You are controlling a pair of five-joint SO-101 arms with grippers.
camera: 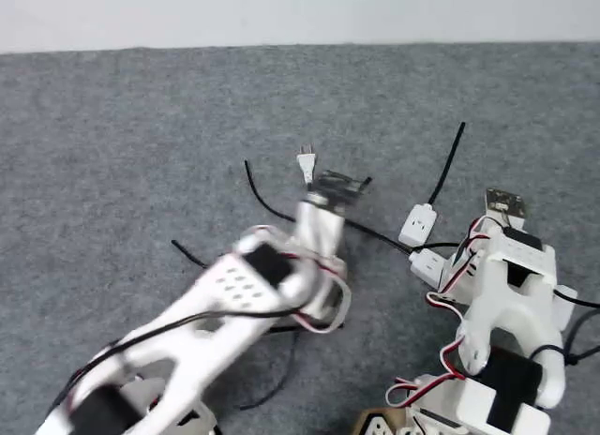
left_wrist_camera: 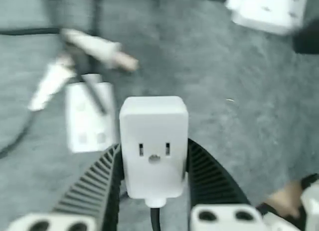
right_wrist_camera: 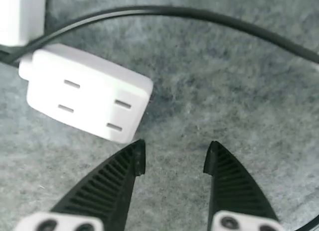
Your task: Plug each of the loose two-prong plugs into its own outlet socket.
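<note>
My left gripper is shut on a white socket block whose two slots face the camera, with its cable running down between the jaws. Past it lie a blurred white two-prong plug and another white block. From above, the left gripper sits mid-table beside a white plug with its prongs pointing away. My right gripper is open just above the carpet. A white double socket lies right in front of one of its fingers.
Grey carpet covers the table. Black cables curve across the middle, and one cable crosses behind the double socket. Two white sockets lie by the right arm. The far and left carpet is open.
</note>
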